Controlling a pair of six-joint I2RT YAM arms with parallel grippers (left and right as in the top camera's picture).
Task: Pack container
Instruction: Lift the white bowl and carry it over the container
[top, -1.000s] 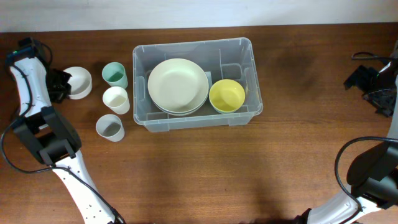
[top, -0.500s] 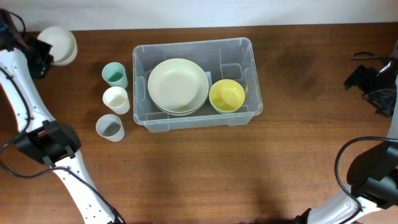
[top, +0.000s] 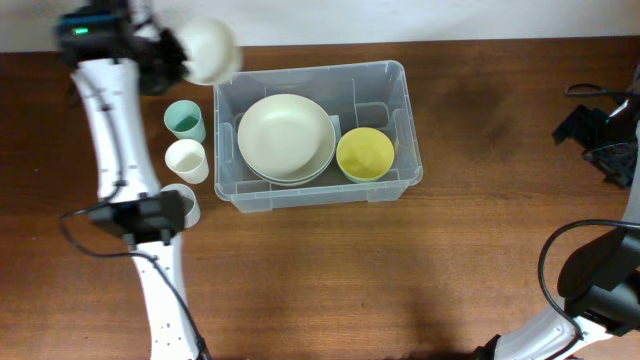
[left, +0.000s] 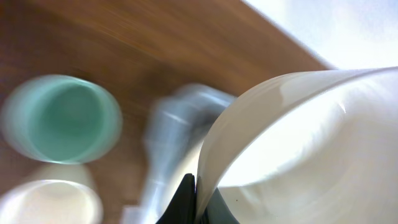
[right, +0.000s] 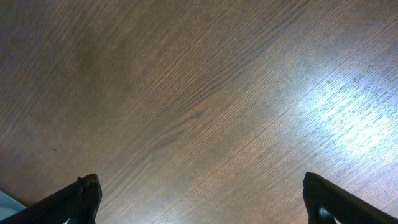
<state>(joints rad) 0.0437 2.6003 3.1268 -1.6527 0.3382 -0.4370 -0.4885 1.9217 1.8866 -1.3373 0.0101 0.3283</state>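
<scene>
Left to pack: grey cup (top: 189, 206), white cup (top: 186, 160) and teal cup (top: 184, 121) stand on the table (top: 320, 280), just left of the tub (top: 405, 120).
Packed: plates (top: 286, 137) and yellow bowl (top: 365, 153) lie inside the tub, which sits mid-table.
In hand: left gripper (left: 198, 202) clamps the rim of the white bowl (top: 207, 48), held in the air beside the tub's far-left corner and not yet inside.
Right gripper (right: 200, 198): fingers spread, empty, well off to the right.
Change: half a second ago the white bowl was further left, past the cups. It has since swung right toward the tub, and nothing else has moved.
</scene>
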